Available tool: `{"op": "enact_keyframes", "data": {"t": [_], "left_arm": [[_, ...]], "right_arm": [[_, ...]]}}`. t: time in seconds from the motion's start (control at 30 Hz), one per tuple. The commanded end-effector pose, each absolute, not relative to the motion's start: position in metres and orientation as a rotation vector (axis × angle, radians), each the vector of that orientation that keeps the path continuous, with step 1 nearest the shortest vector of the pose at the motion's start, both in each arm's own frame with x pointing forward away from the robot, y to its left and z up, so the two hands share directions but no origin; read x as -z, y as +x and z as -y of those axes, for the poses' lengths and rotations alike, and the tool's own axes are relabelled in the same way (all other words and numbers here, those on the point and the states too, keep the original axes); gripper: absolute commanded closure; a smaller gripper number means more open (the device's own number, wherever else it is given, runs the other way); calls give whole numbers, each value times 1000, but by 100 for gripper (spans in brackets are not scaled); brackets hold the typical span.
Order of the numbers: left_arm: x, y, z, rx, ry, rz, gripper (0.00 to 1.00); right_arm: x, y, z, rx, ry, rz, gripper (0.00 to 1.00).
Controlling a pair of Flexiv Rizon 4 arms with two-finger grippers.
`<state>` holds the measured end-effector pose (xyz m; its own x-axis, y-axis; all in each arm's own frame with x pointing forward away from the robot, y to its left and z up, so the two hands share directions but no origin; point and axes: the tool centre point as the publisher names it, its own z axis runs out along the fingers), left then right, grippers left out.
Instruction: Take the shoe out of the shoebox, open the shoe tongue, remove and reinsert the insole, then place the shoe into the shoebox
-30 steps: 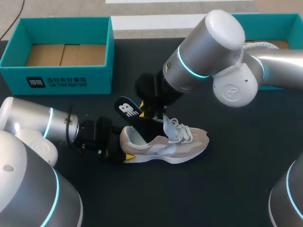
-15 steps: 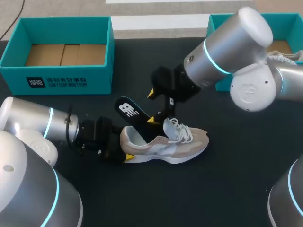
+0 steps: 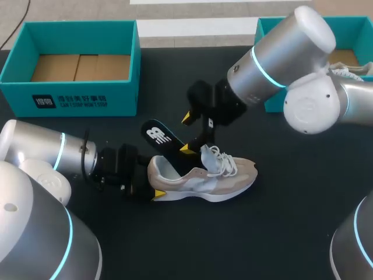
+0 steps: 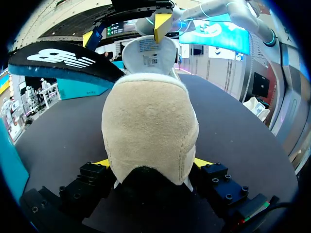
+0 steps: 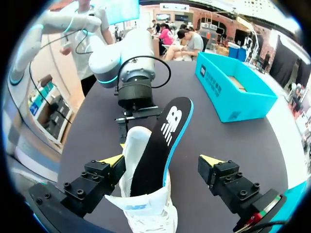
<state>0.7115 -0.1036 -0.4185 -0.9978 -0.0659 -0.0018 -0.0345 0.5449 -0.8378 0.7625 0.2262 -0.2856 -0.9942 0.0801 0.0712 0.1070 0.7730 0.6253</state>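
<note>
A beige and grey shoe (image 3: 201,178) lies on its sole on the black table, toe to the right. My left gripper (image 3: 143,186) is shut on its heel (image 4: 148,131), one finger on each side. A black insole (image 3: 157,135) sticks up at a slant out of the shoe's opening, toward the back left. My right gripper (image 3: 187,133) hangs open just above the opening. In the right wrist view the insole (image 5: 165,136) stands between the spread fingers (image 5: 114,160), touching neither. The lifted tongue (image 5: 146,208) lies below that gripper.
A teal shoebox (image 3: 70,96) with a cardboard floor stands open at the back left. A second teal box (image 3: 280,26) at the back right is partly hidden by my right arm, and a pale shoe (image 3: 352,69) shows in it.
My right gripper let go of the insole, opened wide and drew back up and to the right. The insole stays propped in the shoe. The left gripper and shoe did not move.
</note>
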Motion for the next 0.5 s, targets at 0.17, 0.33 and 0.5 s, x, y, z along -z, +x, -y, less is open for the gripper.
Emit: {"op": "enact_keyframes", "data": {"t": [0.17,0.33,0.5], "left_arm": [[420,711,104,1479,-88,-2732,100],[420,711,104,1479,-88,-2732,100],[420,711,104,1479,-88,-2732,100]], "right_arm": [[288,768,-239,1031,-238,2776,0],[296,769,-251,1050,-222,2664,0],[303,768,-254,1051,-216,2578,0]]}}
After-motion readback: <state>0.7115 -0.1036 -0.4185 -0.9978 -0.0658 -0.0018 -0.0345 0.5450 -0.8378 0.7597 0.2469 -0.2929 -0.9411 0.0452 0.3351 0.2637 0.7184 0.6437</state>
